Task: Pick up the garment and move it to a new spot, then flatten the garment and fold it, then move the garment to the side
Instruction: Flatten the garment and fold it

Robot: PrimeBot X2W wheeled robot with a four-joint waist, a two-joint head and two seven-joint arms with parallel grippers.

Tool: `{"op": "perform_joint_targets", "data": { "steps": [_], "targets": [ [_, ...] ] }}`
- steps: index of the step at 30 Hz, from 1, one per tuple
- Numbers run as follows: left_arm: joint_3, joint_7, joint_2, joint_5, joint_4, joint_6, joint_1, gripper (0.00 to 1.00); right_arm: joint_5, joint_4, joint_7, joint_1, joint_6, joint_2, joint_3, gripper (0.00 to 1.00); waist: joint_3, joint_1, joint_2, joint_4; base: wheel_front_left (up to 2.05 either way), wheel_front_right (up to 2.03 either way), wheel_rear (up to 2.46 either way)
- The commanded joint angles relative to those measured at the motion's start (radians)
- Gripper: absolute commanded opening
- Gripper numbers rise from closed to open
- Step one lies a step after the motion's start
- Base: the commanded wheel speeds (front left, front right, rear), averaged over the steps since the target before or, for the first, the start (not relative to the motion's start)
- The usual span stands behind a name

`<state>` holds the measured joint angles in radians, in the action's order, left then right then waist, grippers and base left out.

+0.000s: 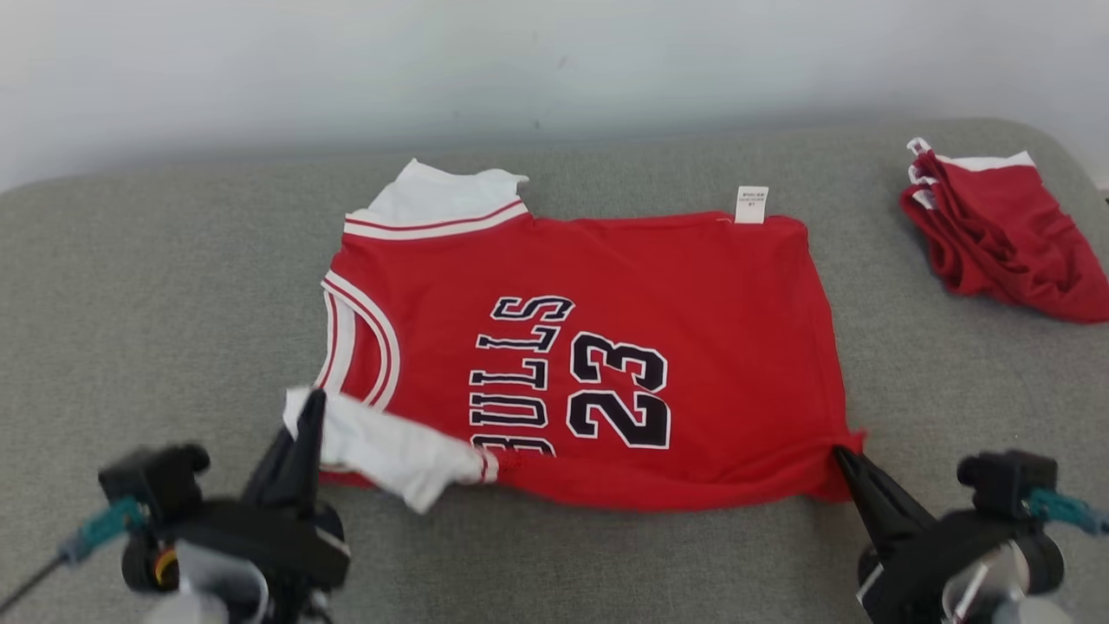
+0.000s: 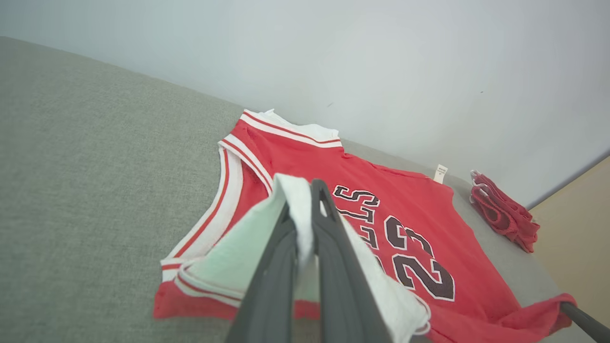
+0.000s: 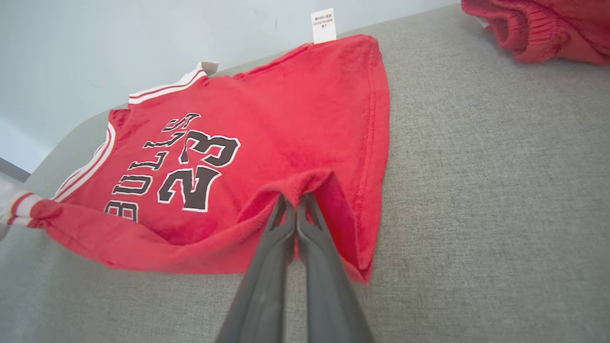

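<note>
The garment (image 1: 606, 295) is a red basketball jersey with white trim, "BULLS" and "23" in black, spread on the grey cushion. My left gripper (image 1: 314, 400) is shut on its white shoulder strap at the near left; the white cloth is pinched between the dark fingers (image 2: 286, 238) in the left wrist view, where the garment (image 2: 371, 190) stretches away. My right gripper (image 1: 839, 452) is shut on the near right hem corner; in the right wrist view my right gripper (image 3: 295, 200) bunches red cloth of the garment (image 3: 286, 119) at its tips. The near edge is lifted slightly.
A second red garment (image 1: 996, 230) lies crumpled at the far right of the grey cushion (image 1: 156, 303). A pale wall (image 1: 554, 61) runs behind the cushion. A white label (image 1: 750, 204) sticks out from the jersey's far edge.
</note>
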<state>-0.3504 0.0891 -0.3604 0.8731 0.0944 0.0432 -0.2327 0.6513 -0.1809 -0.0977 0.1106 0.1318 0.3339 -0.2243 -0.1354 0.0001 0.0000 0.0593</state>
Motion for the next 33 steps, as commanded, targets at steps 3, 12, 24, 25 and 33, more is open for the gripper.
{"op": "perform_joint_targets", "data": {
  "steps": [3, 12, 24, 25, 33],
  "targets": [
    [0.003, -0.01, -0.003, 0.001, 0.067, -0.02, -0.09, 0.0, 0.004, -0.043, -0.001, 0.075, -0.002, -0.01, -0.016, 0.0, -0.046, -0.0001, 0.0, 0.02, 0.0, 0.0, 0.0],
    [0.002, 0.005, 0.006, -0.032, 0.312, -0.077, -0.321, 0.0, -0.004, -0.236, 0.055, 0.299, -0.002, -0.042, -0.077, 0.0, -0.142, -0.0001, 0.0, 0.062, 0.0, 0.0, 0.0],
    [-0.018, 0.133, 0.039, -0.043, 0.501, -0.148, -0.361, 1.0, 0.019, -0.338, 0.192, 0.309, -0.002, 0.001, -0.133, 1.0, -0.097, -0.0001, 0.0, 0.037, 0.0, 0.0, 0.0],
    [-0.017, 0.14, 0.037, -0.041, 0.503, -0.148, -0.346, 1.0, 0.022, -0.332, 0.199, 0.294, -0.002, 0.009, -0.134, 1.0, -0.086, -0.0001, 0.0, 0.034, 0.0, 0.0, 0.0],
    [-0.049, 0.14, 0.007, -0.059, 0.472, -0.132, -0.195, 1.0, 0.026, -0.277, 0.197, 0.183, -0.002, 0.03, -0.124, 1.0, -0.059, -0.0001, 0.0, 0.034, 0.0, 0.0, 0.0]
  ]
}}
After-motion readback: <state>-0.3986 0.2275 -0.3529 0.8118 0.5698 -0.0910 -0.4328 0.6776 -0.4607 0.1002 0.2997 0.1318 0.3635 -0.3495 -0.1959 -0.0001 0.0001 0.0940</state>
